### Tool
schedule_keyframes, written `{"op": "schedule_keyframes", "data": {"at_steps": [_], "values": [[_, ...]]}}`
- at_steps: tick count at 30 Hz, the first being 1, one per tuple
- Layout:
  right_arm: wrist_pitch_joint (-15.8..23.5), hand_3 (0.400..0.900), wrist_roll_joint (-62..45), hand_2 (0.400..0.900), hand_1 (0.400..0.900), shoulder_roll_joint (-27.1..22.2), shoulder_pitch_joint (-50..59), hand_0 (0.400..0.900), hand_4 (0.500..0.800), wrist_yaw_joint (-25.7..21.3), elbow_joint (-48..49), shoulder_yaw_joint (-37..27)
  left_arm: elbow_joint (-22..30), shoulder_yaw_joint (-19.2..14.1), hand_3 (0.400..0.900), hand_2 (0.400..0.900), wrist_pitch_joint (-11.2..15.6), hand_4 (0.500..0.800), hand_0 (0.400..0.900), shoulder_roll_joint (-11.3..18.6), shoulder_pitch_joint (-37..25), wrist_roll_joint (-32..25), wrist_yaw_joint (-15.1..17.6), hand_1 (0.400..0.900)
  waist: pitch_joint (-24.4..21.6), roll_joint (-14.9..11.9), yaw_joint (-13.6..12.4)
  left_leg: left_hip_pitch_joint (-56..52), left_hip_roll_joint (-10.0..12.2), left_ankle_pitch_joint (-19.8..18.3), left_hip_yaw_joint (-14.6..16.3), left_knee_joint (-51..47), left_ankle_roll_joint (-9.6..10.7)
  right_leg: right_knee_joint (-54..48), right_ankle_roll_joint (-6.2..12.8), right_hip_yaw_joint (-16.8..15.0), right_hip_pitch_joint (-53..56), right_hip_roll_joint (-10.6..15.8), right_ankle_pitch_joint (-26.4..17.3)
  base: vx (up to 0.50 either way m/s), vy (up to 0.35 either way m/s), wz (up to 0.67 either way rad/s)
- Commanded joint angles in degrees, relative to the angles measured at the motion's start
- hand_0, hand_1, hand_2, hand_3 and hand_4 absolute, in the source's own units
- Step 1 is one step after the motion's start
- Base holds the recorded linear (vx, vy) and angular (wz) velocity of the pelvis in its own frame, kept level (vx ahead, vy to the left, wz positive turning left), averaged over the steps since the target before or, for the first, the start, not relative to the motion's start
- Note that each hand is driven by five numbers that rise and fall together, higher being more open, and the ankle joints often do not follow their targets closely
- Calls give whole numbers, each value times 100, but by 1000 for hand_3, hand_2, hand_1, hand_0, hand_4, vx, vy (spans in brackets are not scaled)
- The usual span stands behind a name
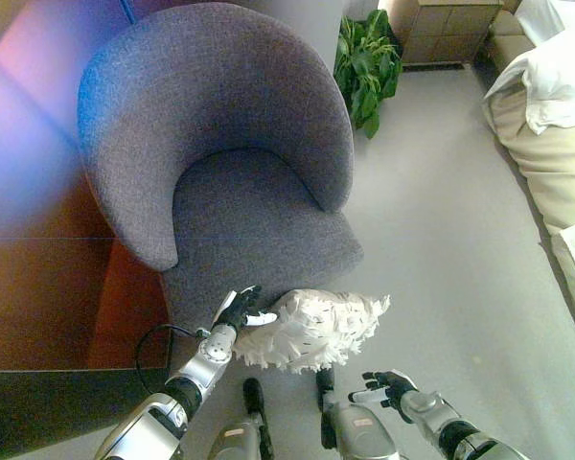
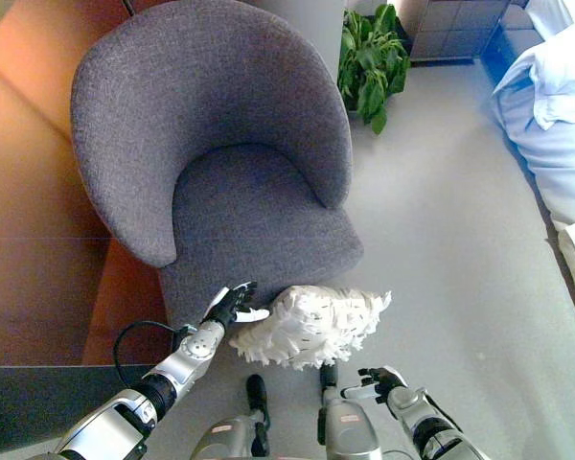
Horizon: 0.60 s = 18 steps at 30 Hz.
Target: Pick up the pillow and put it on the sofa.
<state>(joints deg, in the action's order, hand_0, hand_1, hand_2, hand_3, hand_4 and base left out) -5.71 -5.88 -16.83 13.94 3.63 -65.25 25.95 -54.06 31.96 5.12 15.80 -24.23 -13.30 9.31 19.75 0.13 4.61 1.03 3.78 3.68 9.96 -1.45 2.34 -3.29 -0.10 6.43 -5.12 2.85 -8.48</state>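
A white fluffy pillow [image 1: 311,329] lies on the grey floor just in front of the grey armchair [image 1: 220,163]. My left hand [image 1: 240,309] is at the pillow's left end, fingers straight, a white fingertip touching its edge. My right hand [image 1: 385,388] is open, fingers spread, low to the right of the pillow and apart from it. The pillow also shows in the right eye view [image 2: 311,324], as do the left hand [image 2: 231,305] and the right hand [image 2: 374,383].
A green potted plant [image 1: 366,62] stands behind the chair at the right. A bed with white bedding [image 1: 546,86] runs along the right edge. A wooden wall or panel [image 1: 38,278] is at the left. Open floor [image 1: 441,230] lies right of the chair.
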Motion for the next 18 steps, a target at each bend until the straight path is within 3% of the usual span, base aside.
{"op": "schedule_keyframes", "data": {"at_steps": [1, 12, 18], "values": [[51, 900, 214, 900, 900, -123, 40, 900, 800, 17, -109, 120, -26, -152, 900, 900, 440, 800, 900, -24, -430, 81, 6, 900, -83, -135, 21, 313, 100, -654, -131, 759, 83, 729, 620, -161, -114, 409, 883, 0, 0, 0], [50, 900, 151, 900, 900, -125, 159, 900, 800, -3, -93, 178, -108, -56, 900, 900, 388, 800, 900, 9, -528, 148, -42, 900, 54, -154, 61, 395, 101, -672, -101, 814, 64, 759, 622, -204, -220, 413, 862, -3, -1, -1], [84, 900, 118, 900, 900, -137, 267, 900, 800, -30, -70, 224, -18, 55, 900, 900, 372, 800, 900, 40, -651, 5, -220, 900, 194, -141, 119, 568, 138, -674, -66, 943, 58, 899, 604, -249, -425, 428, 854, -34, -18, -3]]}}
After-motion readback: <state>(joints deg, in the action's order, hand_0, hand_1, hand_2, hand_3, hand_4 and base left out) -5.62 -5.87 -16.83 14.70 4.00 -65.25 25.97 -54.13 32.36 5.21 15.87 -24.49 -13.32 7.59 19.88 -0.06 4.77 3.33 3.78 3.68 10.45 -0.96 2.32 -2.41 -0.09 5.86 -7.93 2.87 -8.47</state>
